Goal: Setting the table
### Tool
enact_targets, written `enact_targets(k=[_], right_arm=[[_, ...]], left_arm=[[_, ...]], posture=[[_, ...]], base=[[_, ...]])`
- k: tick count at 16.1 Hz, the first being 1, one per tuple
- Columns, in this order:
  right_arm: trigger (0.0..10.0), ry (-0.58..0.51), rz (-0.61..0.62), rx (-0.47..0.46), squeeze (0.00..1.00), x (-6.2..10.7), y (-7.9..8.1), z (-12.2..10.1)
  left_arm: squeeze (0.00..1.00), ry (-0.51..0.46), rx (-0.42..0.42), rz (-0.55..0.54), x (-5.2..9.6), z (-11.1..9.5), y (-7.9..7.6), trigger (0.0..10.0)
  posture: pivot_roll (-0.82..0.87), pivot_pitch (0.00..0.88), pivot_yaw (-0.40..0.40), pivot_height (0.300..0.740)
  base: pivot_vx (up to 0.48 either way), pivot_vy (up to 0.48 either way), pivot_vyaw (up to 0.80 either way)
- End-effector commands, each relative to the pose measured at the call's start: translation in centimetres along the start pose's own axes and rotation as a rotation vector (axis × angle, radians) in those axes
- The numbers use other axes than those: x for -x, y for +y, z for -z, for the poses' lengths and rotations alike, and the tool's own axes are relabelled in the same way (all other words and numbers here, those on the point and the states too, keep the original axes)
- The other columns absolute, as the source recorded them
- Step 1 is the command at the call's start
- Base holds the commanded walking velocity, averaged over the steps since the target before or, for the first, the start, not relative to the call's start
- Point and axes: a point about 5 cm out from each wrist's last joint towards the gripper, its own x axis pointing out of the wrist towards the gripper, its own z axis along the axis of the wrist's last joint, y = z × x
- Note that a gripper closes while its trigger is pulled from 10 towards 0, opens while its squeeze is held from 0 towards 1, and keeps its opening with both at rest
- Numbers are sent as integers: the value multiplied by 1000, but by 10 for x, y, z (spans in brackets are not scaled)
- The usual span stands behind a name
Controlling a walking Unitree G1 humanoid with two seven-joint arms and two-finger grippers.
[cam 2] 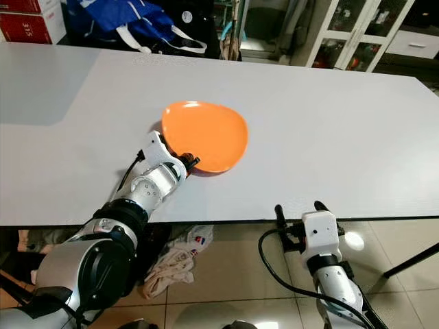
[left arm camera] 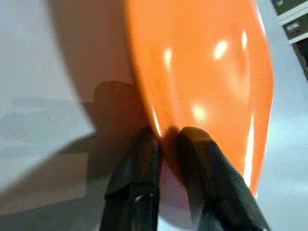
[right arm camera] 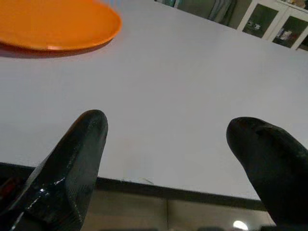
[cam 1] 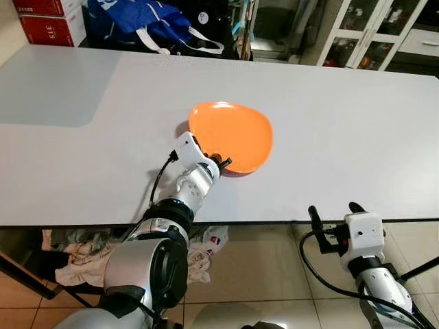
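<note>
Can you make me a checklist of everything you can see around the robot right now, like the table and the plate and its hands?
Surface: white table, mostly bare.
Job's things: one orange plate on the table, its near rim pinched by the left gripper.
Clutter: nothing seen on the table.
Grippers: left gripper has jaws shut on the plate rim; right gripper waits by the table's near edge, jaws open, holding nothing.
Cables: black cable on the left wrist; black cable looping from the right wrist.
Surroundings: blue bag, red boxes, glass-door cabinet behind the table; crumpled cloth under it.
</note>
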Motion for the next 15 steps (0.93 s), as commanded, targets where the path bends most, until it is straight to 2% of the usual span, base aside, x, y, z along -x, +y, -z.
enact_targets(k=[1,5,7,10,15], right_arm=[[10000,7,8,15,0,2,-2,-4],[10000,1,5,16,0,3,0,-10],[10000,-2,3,17,0,4,1,-16],[10000,1,6,14,0,4,2,-16],[10000,13,-1,7,0,3,4,-17]], left_arm=[[1000,39,-19,-17,0,9,-3,10000],[1000,31,-23,-21,0,7,-3,10000],[1000,-11,-109,-31,1,-3,-8,10000],[1000,-61,-337,2,6,-10,-17,10000],[1000,6,-377,11,13,-2,-16,10000]], posture=[[-128,0,-85,718],[-129,0,-87,718],[-126,0,-87,718],[-122,0,-85,718],[-100,0,-86,718]], base=[[0,0,0],[0,0,0],[0,0,0],[0,0,0],[0,0,0]])
